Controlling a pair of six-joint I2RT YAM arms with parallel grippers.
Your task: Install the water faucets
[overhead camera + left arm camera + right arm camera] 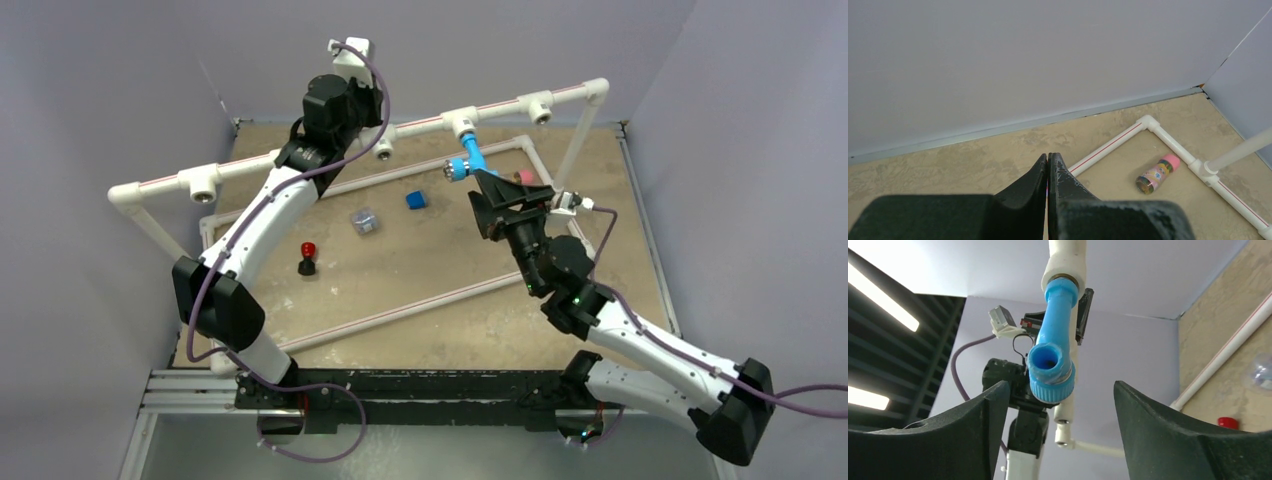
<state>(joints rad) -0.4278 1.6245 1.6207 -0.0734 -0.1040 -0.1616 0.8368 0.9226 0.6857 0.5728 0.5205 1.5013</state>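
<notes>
Right wrist view: the right gripper [1062, 388] is spread wide, its fingers on either side of the light-blue water faucet [1053, 360] and apart from it. The faucet's far end sits in a white pipe fitting [1064, 267] at upper centre. In the left wrist view, the left gripper [1048, 157] is pressed together. At the lower right lies a pink-capped bottle [1157, 175]; its colourful label is too small to read.

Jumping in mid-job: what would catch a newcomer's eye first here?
The light-blue faucet hanging from a tee on the raised white pipe frame, right of centre. The right pincer sits open at its free end, fingers either side, not touching. The left pincer is shut, aimed at the back wall.
</notes>
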